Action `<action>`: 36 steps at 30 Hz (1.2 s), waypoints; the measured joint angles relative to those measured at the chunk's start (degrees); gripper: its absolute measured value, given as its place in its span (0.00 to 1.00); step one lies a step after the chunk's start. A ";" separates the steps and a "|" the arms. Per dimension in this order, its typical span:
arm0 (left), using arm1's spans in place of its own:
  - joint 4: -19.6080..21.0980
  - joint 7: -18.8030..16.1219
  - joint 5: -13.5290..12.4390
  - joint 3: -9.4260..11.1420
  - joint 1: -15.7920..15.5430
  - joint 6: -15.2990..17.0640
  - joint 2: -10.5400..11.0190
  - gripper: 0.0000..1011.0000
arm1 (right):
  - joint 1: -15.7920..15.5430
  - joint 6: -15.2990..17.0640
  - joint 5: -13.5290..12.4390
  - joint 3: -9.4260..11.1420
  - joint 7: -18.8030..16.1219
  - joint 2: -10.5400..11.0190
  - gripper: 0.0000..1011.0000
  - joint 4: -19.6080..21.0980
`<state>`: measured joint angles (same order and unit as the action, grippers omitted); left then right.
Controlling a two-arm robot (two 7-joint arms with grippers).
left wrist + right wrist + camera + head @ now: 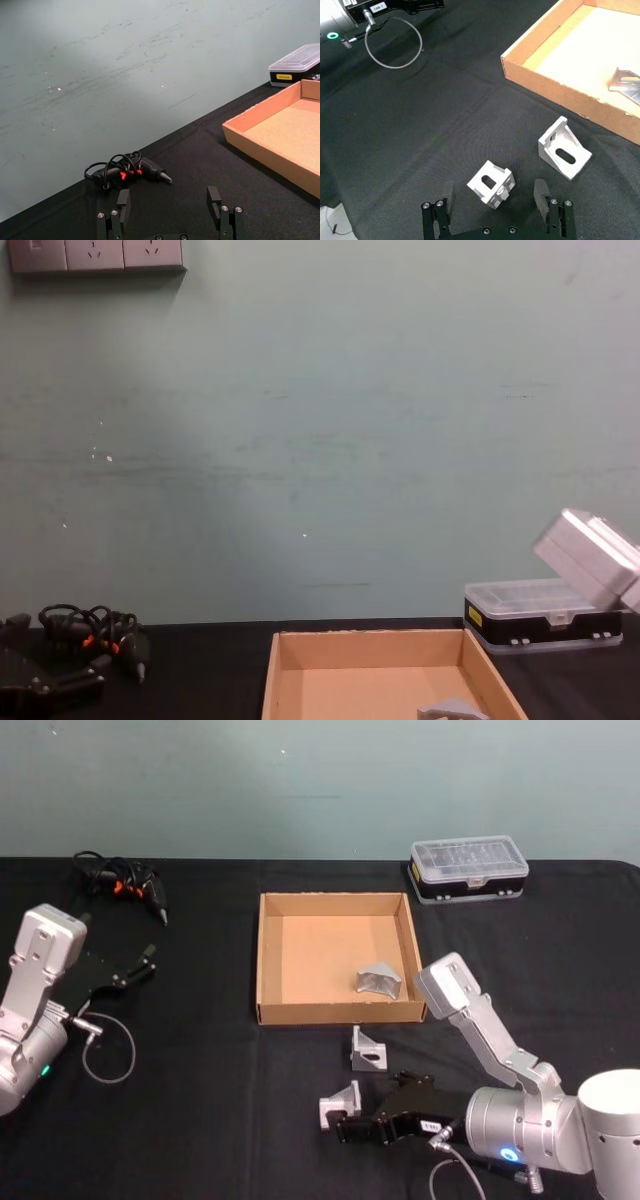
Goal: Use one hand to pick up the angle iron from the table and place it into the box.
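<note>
Small silver angle iron [340,1102]: on matte black table [200,1120], near side of tan cardboard box [268,960]. Black claw right gripper [494,192]: unclenched, straddling it for pickup. Left gripper [169,200]: parked left, released.

Pale grey-green painted wall [320,440] behind a flat matte black table [190,1120].
Wall is plain & flat, runs the full width behind the table's far edge, meeting it in a straight line. Surface scuffed: thin dark scratches [181,101], mostly slanting in left wrist view, plus a few small white specks [108,457] toward robot's left. Row of grey plastic socket plates [95,254] high on wall, upper left of chest view, cut by its top edge. Light soft & diffuse; wall a bit dimmer low down nr table. Table top cloth-like, w/ faint creases in right wrist view.
</note>
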<state>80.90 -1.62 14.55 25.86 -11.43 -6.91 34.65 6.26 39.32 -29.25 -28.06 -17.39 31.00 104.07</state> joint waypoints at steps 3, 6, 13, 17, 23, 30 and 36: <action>0.00 0.00 0.00 0.00 0.00 0.00 0.00 0.99 | 0.15 -0.13 0.01 -0.12 0.00 -0.05 0.99 -0.14; 0.00 0.00 0.00 0.00 0.00 0.00 0.00 0.99 | 0.19 -0.23 0.01 -0.19 0.01 -0.11 0.95 -0.25; 0.00 0.00 0.00 0.00 0.00 0.00 0.00 0.99 | 0.20 -0.49 0.06 -0.40 0.09 -0.05 0.76 -0.35; 0.00 0.00 0.00 0.00 0.00 0.00 0.00 0.99 | 0.33 -0.75 0.29 -0.64 -0.10 0.21 0.64 -0.38; 0.00 0.00 0.00 0.00 0.00 0.00 0.00 0.99 | 0.65 -1.19 0.74 -1.20 -0.65 0.52 0.44 -0.67; 0.00 0.00 0.00 0.00 0.00 0.00 0.00 0.99 | 0.76 -1.54 1.37 -1.75 -1.05 0.69 0.26 -0.67; 0.00 0.00 0.00 0.00 0.00 0.00 0.00 0.99 | 0.71 -1.72 1.91 -1.97 -1.18 0.79 0.11 -0.55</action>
<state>80.90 -1.62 14.55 25.86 -11.43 -6.91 34.65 6.97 37.60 -27.33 -30.03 -18.57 31.79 103.51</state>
